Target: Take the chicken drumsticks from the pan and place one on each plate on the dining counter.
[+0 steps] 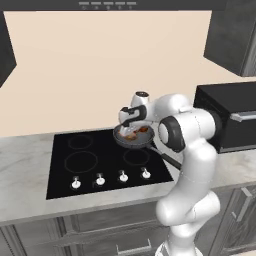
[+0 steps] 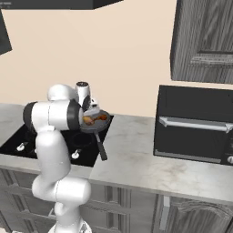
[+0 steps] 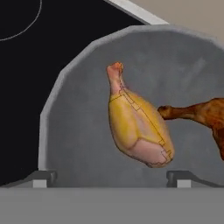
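Note:
The dark grey pan [image 1: 131,140] [image 2: 94,125] [image 3: 83,131] sits on the rear right burner, its black handle [image 1: 169,156] [image 2: 101,148] pointing toward the front. Two chicken drumsticks lie in it: a golden-yellow one [image 3: 138,127] at the centre and a darker brown one [image 3: 205,111] beside it; from the base they show as orange bits [image 1: 136,132] [image 2: 89,120]. My gripper [image 1: 131,125] [image 2: 91,113] [image 3: 111,178] hangs just above the pan, open, its fingertips [image 3: 41,177] spread on either side of the golden drumstick's plump end without touching it. The plates and dining counter are out of view.
The black glass cooktop [image 1: 85,160] [image 2: 18,139] has several front knobs [image 1: 100,180]. A black microwave [image 1: 232,117] [image 2: 195,125] stands on the grey worktop [image 2: 136,154] to the right. Dark wall cabinets [image 2: 205,41] hang above it.

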